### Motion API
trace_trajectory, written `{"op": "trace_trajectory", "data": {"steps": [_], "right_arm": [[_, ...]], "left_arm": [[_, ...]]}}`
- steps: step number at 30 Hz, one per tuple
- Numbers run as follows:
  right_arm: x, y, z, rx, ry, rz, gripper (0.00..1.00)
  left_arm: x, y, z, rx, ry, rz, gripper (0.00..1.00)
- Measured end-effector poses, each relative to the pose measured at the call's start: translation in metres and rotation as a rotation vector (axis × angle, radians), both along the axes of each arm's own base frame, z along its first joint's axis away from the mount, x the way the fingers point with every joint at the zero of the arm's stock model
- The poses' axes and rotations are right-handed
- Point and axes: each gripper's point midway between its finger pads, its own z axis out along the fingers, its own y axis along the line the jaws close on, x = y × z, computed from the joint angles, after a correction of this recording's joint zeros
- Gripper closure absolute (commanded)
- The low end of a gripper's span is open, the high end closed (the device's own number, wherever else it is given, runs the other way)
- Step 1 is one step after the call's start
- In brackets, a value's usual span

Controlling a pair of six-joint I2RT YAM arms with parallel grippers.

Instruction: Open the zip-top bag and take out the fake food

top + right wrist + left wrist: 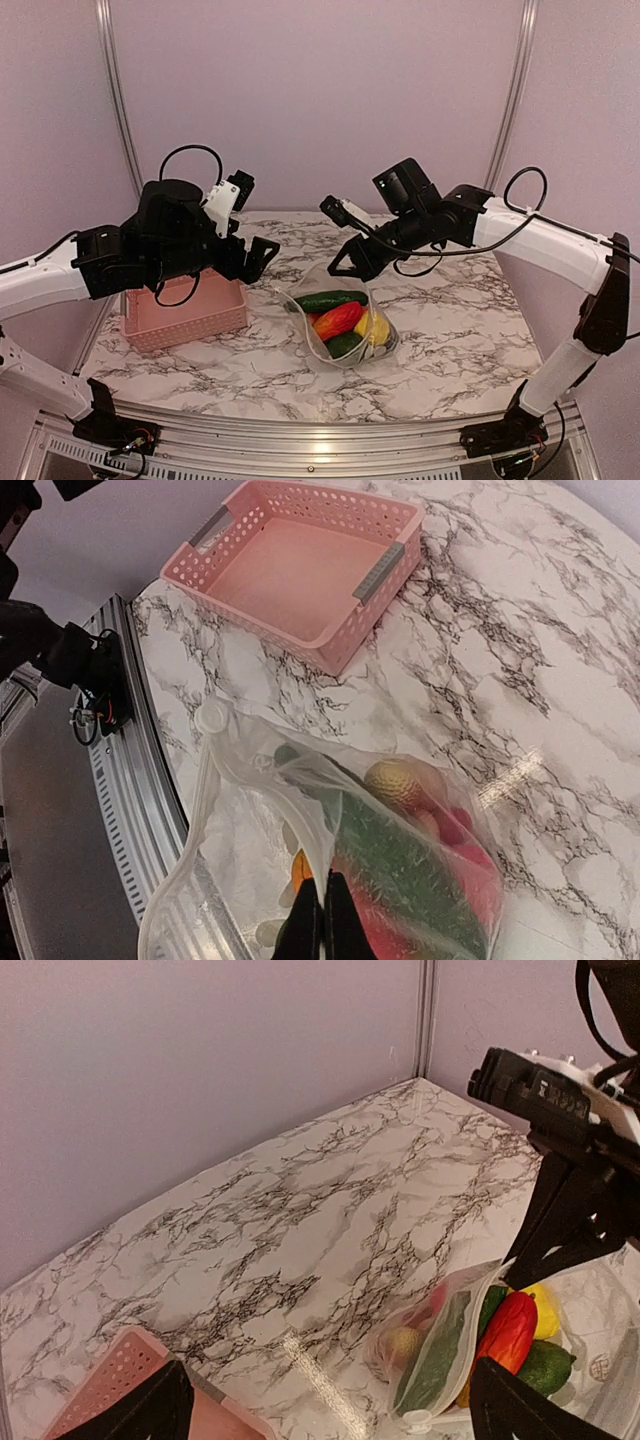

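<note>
The zip-top bag point(352, 340) sits mid-table with its mouth gaping upward. Inside lies the fake food point(338, 318): green, red, yellow and orange pieces. My right gripper point(346, 264) is shut on the bag's far rim and holds it up. The right wrist view shows its closed fingertips point(323, 920) pinching a fold of the bag point(250, 810) over the green and red food point(400, 880). My left gripper point(262, 252) hangs open to the bag's left and touches nothing. Its fingers point(150, 1415) stand wide apart, with the bag point(440, 1345) and food point(510, 1330) at lower right.
A pink perforated basket point(185, 315) stands at the table's left, below my left arm, and looks empty in the right wrist view point(300, 560). The bag's white zip slider point(211, 716) lies at its near-left corner. Purple walls close in the back and sides.
</note>
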Motion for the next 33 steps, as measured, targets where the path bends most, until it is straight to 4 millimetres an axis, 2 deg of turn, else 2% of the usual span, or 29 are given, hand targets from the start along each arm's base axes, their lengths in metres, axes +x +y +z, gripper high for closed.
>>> {"op": "trace_trajectory", "data": {"steps": [3, 6, 9, 14, 17, 20, 24, 28, 30, 33], "right_arm": [[0.002, 0.006, -0.004, 0.012, 0.028, -0.002, 1.00], [0.008, 0.015, -0.003, 0.030, 0.046, -0.007, 1.00], [0.015, 0.025, 0.000, 0.048, 0.048, -0.011, 1.00], [0.024, 0.035, 0.005, 0.070, 0.042, -0.017, 1.00], [0.027, 0.036, 0.009, 0.076, 0.035, -0.022, 1.00], [0.032, 0.033, 0.009, 0.077, 0.032, -0.042, 1.00], [0.052, 0.014, 0.012, 0.081, 0.024, -0.117, 1.00], [0.071, -0.028, 0.023, 0.096, 0.009, -0.232, 1.00], [0.072, -0.046, 0.028, 0.106, 0.004, -0.271, 1.00], [0.067, -0.058, 0.032, 0.118, 0.003, -0.287, 1.00]], "left_arm": [[-0.007, 0.015, 0.018, -0.200, 0.085, 0.097, 0.01], [-0.013, 0.022, 0.010, -0.340, 0.220, 0.181, 0.01], [-0.024, 0.011, -0.019, -0.377, 0.365, 0.236, 0.01], [-0.055, -0.027, -0.082, -0.310, 0.574, 0.271, 0.01], [-0.059, -0.038, -0.111, -0.261, 0.647, 0.321, 0.02], [-0.057, -0.041, -0.130, -0.237, 0.685, 0.381, 0.09], [-0.050, -0.036, -0.137, -0.247, 0.699, 0.441, 0.23], [-0.028, -0.025, -0.135, -0.288, 0.693, 0.496, 0.39], [-0.012, -0.020, -0.133, -0.313, 0.681, 0.517, 0.44], [0.009, -0.021, -0.131, -0.327, 0.656, 0.525, 0.50]]}}
